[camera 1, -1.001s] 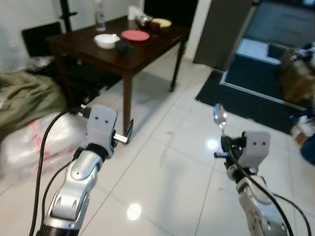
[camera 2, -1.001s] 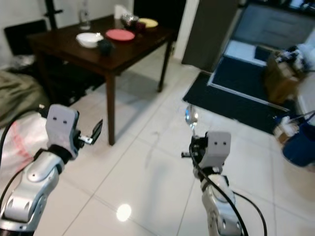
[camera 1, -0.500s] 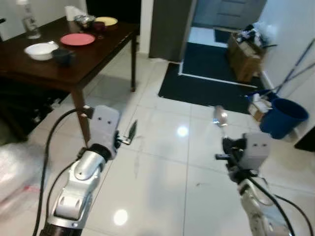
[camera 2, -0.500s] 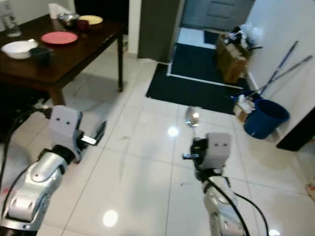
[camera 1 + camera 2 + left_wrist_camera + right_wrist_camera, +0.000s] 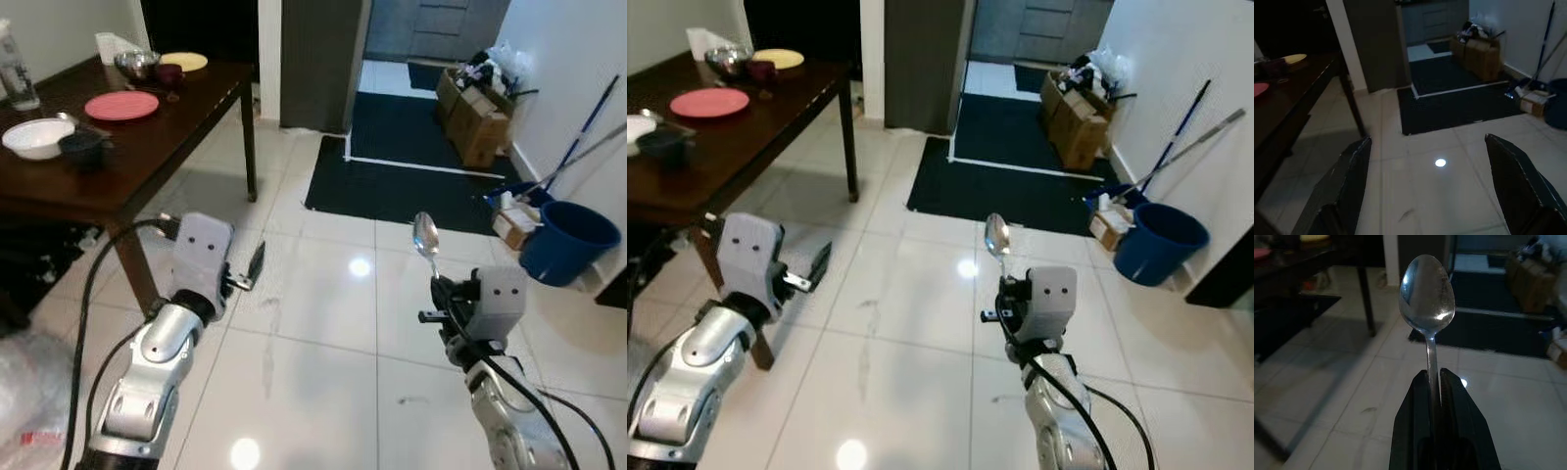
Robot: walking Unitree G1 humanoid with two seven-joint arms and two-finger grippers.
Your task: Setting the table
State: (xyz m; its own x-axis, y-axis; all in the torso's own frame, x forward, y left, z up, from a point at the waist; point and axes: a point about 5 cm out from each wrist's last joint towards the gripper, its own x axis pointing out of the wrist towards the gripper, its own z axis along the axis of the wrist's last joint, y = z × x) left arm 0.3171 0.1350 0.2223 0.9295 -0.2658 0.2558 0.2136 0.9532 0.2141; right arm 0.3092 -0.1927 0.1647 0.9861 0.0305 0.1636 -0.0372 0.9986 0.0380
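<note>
- Right claw (image 5: 1433,382) clamped on the handle of a metal spoon (image 5: 1427,296), black fingers (image 5: 1413,401) pressed together on either side of the stem.
- Spoon held upright, bowl on top, well above the white tiled floor (image 5: 323,333); in the head views, standing up from the right claw (image 5: 438,294) with the bowl catching the light.
- Left claw (image 5: 1427,181) held apart, two black fingers (image 5: 1349,181) spread wide with nothing between them; raised over the floor tiles just beside the near corner of the worktop.
- In the left eye view, left claw (image 5: 250,269) pointing forward off a silver arm, a black cable looping behind it.
- To the robot's left, a dark wooden worktop (image 5: 147,127) carrying a red plate (image 5: 121,105), a white bowl (image 5: 37,138), a small dark cup (image 5: 82,148), a yellow plate (image 5: 183,61), a metal bowl (image 5: 138,65), a clear bottle (image 5: 17,78) and a white napkin (image 5: 110,44).
- Spoon well apart from the worktop, off to its right over open floor.
- Ahead, a dark mat (image 5: 411,186) before a doorway, with a bright ceiling-light reflection (image 5: 360,265) on the tiles near it.
- Along the right wall, cardboard boxes (image 5: 475,108), a blue bucket (image 5: 568,240) and leaning mop handles (image 5: 578,147).
- At lower left, a bundle of clear plastic (image 5: 29,411) on the floor.
</note>
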